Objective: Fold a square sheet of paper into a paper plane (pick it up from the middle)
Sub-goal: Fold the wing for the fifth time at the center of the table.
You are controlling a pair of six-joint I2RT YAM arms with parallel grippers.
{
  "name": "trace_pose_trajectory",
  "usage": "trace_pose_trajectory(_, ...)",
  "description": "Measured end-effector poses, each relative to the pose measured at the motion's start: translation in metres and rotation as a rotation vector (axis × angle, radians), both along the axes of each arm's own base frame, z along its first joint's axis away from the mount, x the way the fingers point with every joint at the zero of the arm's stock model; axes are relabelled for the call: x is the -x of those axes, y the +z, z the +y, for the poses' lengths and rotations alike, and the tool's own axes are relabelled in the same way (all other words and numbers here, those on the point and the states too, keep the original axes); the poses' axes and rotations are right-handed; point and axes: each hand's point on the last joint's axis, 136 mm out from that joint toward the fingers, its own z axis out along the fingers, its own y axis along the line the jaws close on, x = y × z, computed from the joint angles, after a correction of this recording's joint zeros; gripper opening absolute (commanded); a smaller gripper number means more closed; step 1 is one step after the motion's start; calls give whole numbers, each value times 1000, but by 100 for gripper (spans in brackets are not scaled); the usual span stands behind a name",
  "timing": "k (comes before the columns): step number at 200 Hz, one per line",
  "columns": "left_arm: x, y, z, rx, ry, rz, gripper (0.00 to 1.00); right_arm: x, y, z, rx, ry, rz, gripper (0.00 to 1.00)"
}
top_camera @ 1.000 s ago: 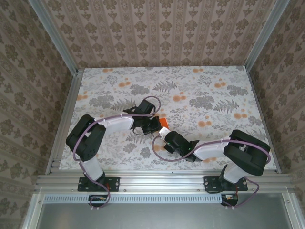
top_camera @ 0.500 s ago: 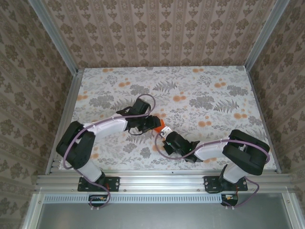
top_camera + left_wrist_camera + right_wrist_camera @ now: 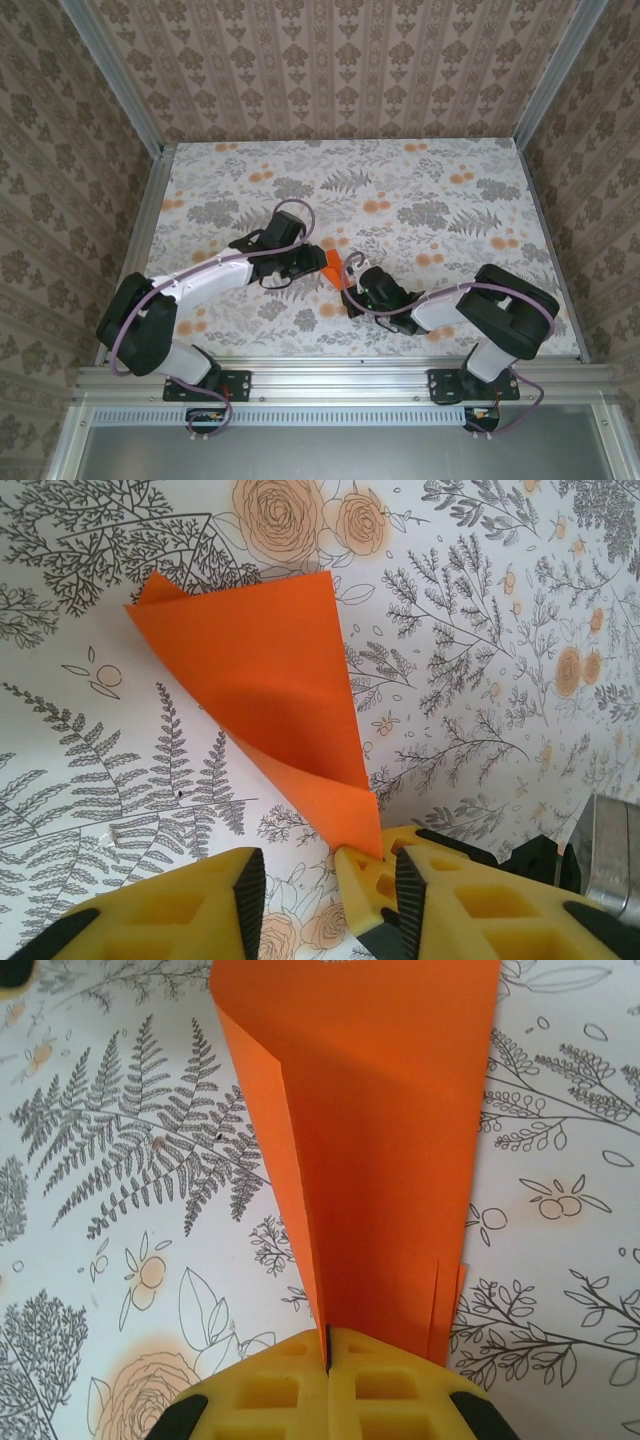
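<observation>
- Left arm [image 3: 200, 282] has lifted and drawn back a little; the left hand [image 3: 305, 880] is released, jaws apart, with the orange sheet of paper [image 3: 260, 670] touching neither finger.
- The right hand [image 3: 327, 1348] is clenched on the folded sheet's narrow end.

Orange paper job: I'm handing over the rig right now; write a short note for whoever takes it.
Right gripper: shut on the narrow end of the orange paper.
Left gripper: open, jaws apart beside that pinched end, gripping nothing.
Paper: over the middle of the table, between the two arms, loosely doubled over.
Done: picked up, first fold-over started.
To do: crease it, then all remaining folds; no plane shape yet.
</observation>
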Motion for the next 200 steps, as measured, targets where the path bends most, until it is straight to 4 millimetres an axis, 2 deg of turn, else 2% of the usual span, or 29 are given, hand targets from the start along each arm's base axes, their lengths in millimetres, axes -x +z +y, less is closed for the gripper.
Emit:
trace_pose_trajectory(23, -1, -3, -4, 10, -10, 4, 31, -3, -1, 0, -65, -28, 55, 0)
trace_pose_trajectory(52, 4, -18, -13, -1, -44, 38, 27, -7, 0, -1, -143, -55, 123, 1)
trace_pose_trajectory(87, 8, -29, -26, -5, -83, 67, 27, -10, 0, -2, -228, -69, 206, 2)
trace_pose_trajectory(152, -8, -34, -45, 21, -98, 46, 26, -11, 0, -3, -299, -77, 291, 5)
trace_pose_trajectory(200, -13, -47, -50, 9, -105, 51, 26, -11, 2, -2, -319, -81, 329, 15)
